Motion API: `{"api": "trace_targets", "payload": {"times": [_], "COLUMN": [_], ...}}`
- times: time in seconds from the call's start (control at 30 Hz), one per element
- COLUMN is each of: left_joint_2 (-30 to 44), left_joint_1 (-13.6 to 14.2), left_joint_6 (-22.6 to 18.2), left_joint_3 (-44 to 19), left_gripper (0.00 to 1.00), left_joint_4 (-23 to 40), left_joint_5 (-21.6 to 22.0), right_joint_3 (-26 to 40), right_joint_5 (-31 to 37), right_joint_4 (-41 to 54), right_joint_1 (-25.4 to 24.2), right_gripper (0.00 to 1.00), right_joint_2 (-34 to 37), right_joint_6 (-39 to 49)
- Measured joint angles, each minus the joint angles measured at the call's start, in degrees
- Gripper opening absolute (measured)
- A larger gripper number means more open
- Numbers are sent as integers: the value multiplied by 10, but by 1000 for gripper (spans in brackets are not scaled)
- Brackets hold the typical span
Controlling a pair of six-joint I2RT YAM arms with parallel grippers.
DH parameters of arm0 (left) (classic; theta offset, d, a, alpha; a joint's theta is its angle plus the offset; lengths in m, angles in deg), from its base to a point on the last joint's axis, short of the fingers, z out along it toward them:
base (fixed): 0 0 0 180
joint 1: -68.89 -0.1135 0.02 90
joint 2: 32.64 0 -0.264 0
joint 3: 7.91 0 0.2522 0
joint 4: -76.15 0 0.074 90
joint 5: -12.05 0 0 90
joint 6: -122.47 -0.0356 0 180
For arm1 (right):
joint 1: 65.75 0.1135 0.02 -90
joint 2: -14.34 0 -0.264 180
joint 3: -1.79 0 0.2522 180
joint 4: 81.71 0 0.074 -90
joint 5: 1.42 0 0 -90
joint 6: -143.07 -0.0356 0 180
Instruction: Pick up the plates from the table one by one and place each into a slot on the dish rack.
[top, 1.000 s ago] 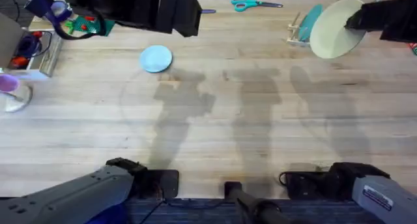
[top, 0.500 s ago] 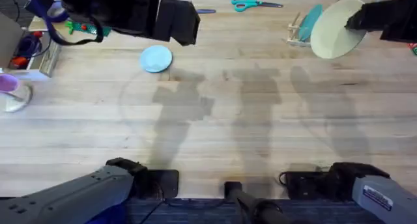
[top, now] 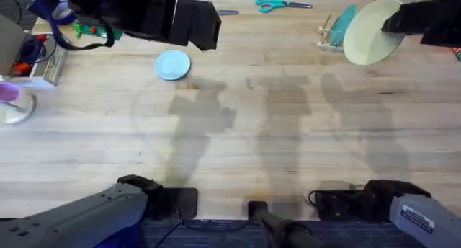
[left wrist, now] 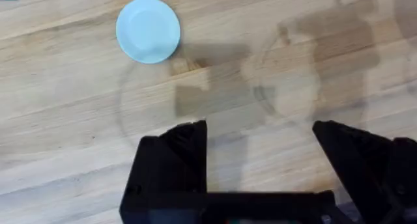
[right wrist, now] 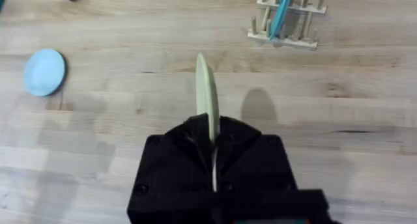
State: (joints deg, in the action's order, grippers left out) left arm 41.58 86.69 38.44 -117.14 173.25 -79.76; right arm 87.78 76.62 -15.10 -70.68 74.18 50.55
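The right claw [right wrist: 212, 152] is clamped on the rim of the cream plate [top: 369, 30], holding it on edge up in the air — in the right wrist view the plate [right wrist: 207, 100] shows as a thin upright sliver rising from between the black fingers. In the overhead view this plate hangs at the far right of the table [top: 288, 147], just beside the dish rack [top: 330, 33] and partly in front of it, its broad face turned toward the camera.

The rack [right wrist: 287, 22] stands on the table well ahead of the held plate, and a teal-blue plate [right wrist: 281, 15] already sits tilted between its pegs; from overhead that plate [top: 344, 21] peeks out behind the cream one.

The light blue plate [top: 172, 64] lies flat on the table at the far left-centre, well apart from the rack. The left claw [left wrist: 260, 152] hangs above the wood near it, fingers spread wide and gripping nothing — the blue plate [left wrist: 148, 30] lies ahead of it, untouched.

A pair of scissors [top: 277, 2] with blue handles lies at the far edge of the table.
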Motion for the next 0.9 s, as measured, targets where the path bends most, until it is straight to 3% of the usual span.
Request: {"api": "trace_targets", "payload": {"times": [0.9], "left_joint_2": [0], "left_joint_1": [0], "left_joint_6": [0], "left_joint_3": [0], "left_gripper": [993], "left_joint_4": [3], "left_joint_5": [0], "right_joint_3": [0], "right_joint_5": [0], "right_joint_4": [5], "right_joint_1": [0], "right_gripper": [31], "right_joint_2": [0], "right_joint_6": [-32]}}
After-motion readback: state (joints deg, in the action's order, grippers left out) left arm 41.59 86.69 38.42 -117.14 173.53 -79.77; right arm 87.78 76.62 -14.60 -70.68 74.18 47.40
